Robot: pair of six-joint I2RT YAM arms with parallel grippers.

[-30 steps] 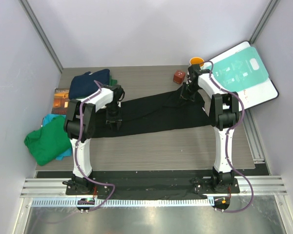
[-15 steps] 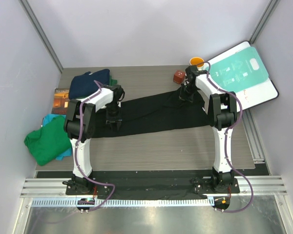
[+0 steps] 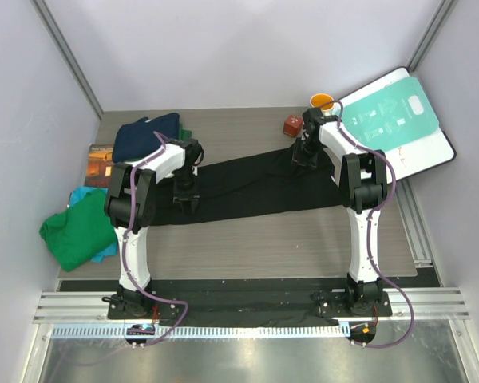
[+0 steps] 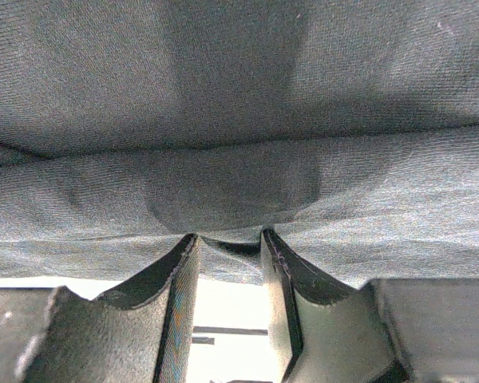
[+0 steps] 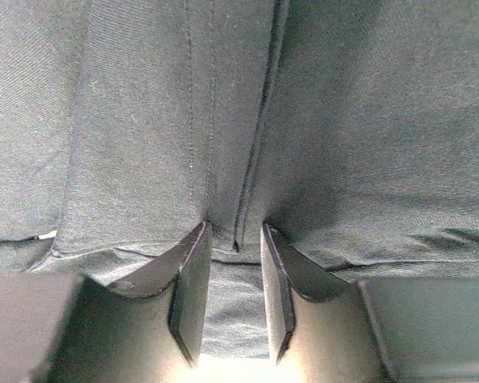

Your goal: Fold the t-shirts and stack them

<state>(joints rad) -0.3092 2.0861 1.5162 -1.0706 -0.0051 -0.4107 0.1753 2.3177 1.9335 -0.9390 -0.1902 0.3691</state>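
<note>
Right hand (image 3: 302, 156) closing; with left hand (image 3: 184, 199), 2 on 1 black t-shirt (image 3: 247, 187)

The left arm (image 3: 134, 239) and right arm (image 3: 359, 239) have white shells between black joints, and a purple cable (image 3: 125, 247) loops along each. The black left hand (image 3: 184, 199) and right hand (image 3: 302, 156) end in dark, matte, wedge-shaped fingers (image 4: 172, 319).
</note>
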